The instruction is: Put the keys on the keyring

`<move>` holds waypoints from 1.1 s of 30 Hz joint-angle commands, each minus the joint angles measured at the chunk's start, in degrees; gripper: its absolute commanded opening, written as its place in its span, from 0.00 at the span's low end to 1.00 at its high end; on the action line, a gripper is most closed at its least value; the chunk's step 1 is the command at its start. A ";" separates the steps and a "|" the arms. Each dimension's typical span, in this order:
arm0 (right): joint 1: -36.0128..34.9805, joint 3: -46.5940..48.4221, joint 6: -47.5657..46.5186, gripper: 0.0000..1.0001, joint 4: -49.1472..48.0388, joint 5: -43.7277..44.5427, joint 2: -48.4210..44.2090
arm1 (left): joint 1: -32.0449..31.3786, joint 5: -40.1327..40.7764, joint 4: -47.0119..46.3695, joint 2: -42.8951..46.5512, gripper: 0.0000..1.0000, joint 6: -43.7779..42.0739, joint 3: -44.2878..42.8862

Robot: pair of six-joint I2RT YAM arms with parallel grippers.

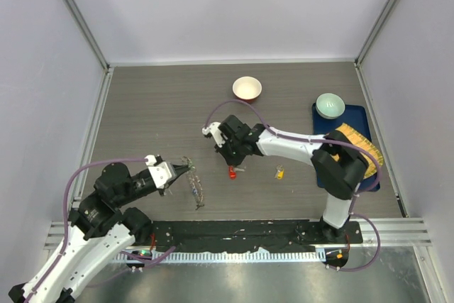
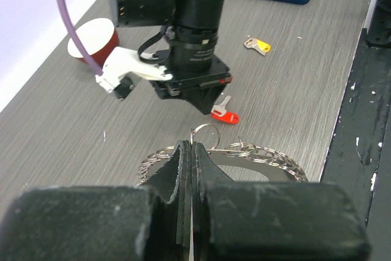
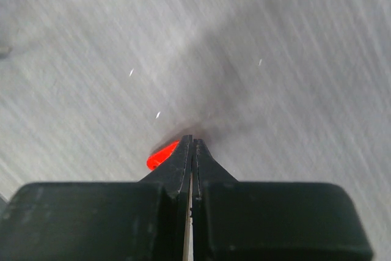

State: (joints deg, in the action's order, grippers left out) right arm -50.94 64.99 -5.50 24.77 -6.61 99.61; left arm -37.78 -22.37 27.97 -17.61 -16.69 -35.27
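Black fingers of the left gripper (image 2: 190,145) fill the bottom of the left wrist view. They are pressed flat together and clamped on the near rim of the keyring (image 2: 256,154). The right gripper (image 3: 193,142) points down at the grey wood-grain table (image 1: 156,104), its fingers also together with only a hairline slit between them.

Well off to the right of the right fingers lies a blue tray (image 1: 355,115). A pale green bowl (image 1: 330,105) stands on its far end. A red bowl (image 1: 247,89) with a cream inside stands on the table beyond the right fingers, apart from them.

From the left fingertips the keyring stretches toward the front edge of the table and slightly to the right. It is a thin grey ring fringed with small silvery loops, and one small loop stands up just past the tips.

At the right fingertips lies the red key (image 2: 225,114), between the two grippers. Its red head pokes out just left of the tips in the right wrist view, and its silver blade points towards them. Whether the tips pinch the blade cannot be told. The yellow key (image 2: 258,45) lies flat on the table to the right of the right fingers, near but not touching.
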 commanded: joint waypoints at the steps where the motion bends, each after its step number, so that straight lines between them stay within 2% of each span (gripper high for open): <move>1: 1.28 7.42 -4.17 0.01 -1.13 -2.09 7.15 | -0.10 2.68 -3.01 1.43 0.00 0.25 -0.07; 7: 1.19 11.21 -5.05 0.01 -1.13 -2.70 12.09 | -0.01 2.24 -3.18 0.65 0.00 -0.01 0.02; 11: 1.37 11.47 -4.61 0.02 -1.40 -2.18 12.27 | -0.10 1.89 -3.09 0.20 0.00 -0.10 0.02; 12: 1.19 11.39 -4.35 0.11 -1.66 -2.09 12.10 | -0.10 1.89 -3.09 0.20 0.00 -0.10 0.02; 14: 1.28 10.95 -4.08 0.21 -2.18 -2.00 10.79 | -0.01 1.81 -3.27 0.12 0.00 -0.01 0.02; 15: 1.28 10.68 -4.00 0.31 -2.97 -1.91 10.08 | -0.10 1.80 -3.27 0.12 0.00 -0.10 0.02; 18: 1.10 10.24 -2.86 0.45 -4.64 -1.13 6.93 | -0.01 1.63 -3.36 -0.15 0.00 -0.01 0.02; 20: 1.10 9.28 -1.36 0.51 -5.96 -0.42 4.73 | -0.01 1.72 -3.36 -0.15 0.00 -0.01 0.02; 21: 1.10 8.49 -0.75 0.57 -8.32 0.36 2.19 | -0.01 1.72 -3.36 -0.06 0.00 -0.01 0.02; 24: 1.02 3.84 3.20 0.66 -14.63 2.47 -2.22 | -0.01 1.89 -3.53 0.47 0.00 0.08 0.20; 26: 1.10 -1.93 5.31 0.67 -19.04 3.97 -6.35 | 0.07 2.15 -3.80 1.08 0.00 0.34 0.29; 27: 1.10 -4.41 6.80 0.67 -24.20 4.15 -7.75 | -0.01 2.24 -3.80 1.17 0.00 0.34 0.29; 32: 1.02 -21.79 6.56 0.63 -41.62 0.99 -14.78 | 0.16 2.42 -4.59 2.14 0.00 0.60 0.64; 33: 1.02 -24.36 6.20 0.63 -49.13 0.73 -15.49 | 0.16 2.51 -4.67 2.14 0.00 0.60 0.64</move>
State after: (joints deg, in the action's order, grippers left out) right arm -49.54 51.29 -0.67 -3.36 -5.02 86.63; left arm -37.76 -20.49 28.03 -16.51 -16.67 -34.24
